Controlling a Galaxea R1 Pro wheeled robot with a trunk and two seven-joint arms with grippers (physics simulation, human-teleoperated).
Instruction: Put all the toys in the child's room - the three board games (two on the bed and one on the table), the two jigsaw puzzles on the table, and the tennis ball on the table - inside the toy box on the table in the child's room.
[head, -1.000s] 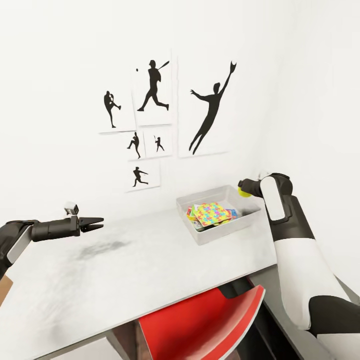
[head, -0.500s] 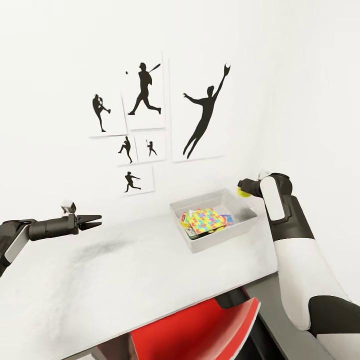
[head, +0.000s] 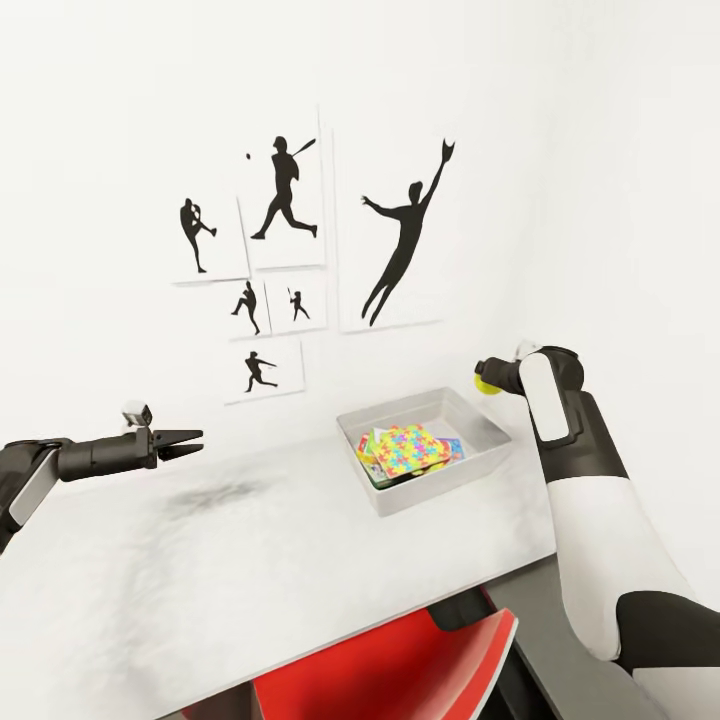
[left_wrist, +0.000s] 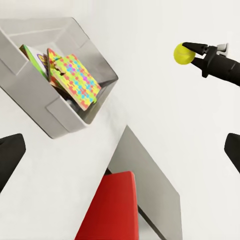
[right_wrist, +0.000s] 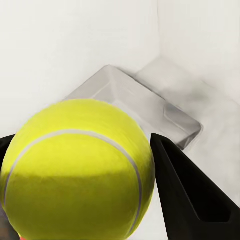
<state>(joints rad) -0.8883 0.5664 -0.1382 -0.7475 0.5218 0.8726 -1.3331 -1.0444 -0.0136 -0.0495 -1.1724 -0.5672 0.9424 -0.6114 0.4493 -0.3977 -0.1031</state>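
- The right gripper (head: 487, 380), right of centre, pinches the fuzzy yellow-green tennis ball (head: 489, 383) above the light grey toy box (head: 490, 447).
- Better to carry it over the middle, then lower before releasing.
- The left gripper (head: 190, 440), at the left edge, is open and empty.

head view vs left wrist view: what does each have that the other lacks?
Head view alone: the sports silhouette pictures on the wall, the left gripper from outside, its fingers spread apart, and the right arm's white forearm.

Left wrist view alone: a side-on look at the right gripper pinching the tennis ball.

Both: the toy box with the jigsaw puzzles and board games inside, the ball held above it, the table, the red chair.
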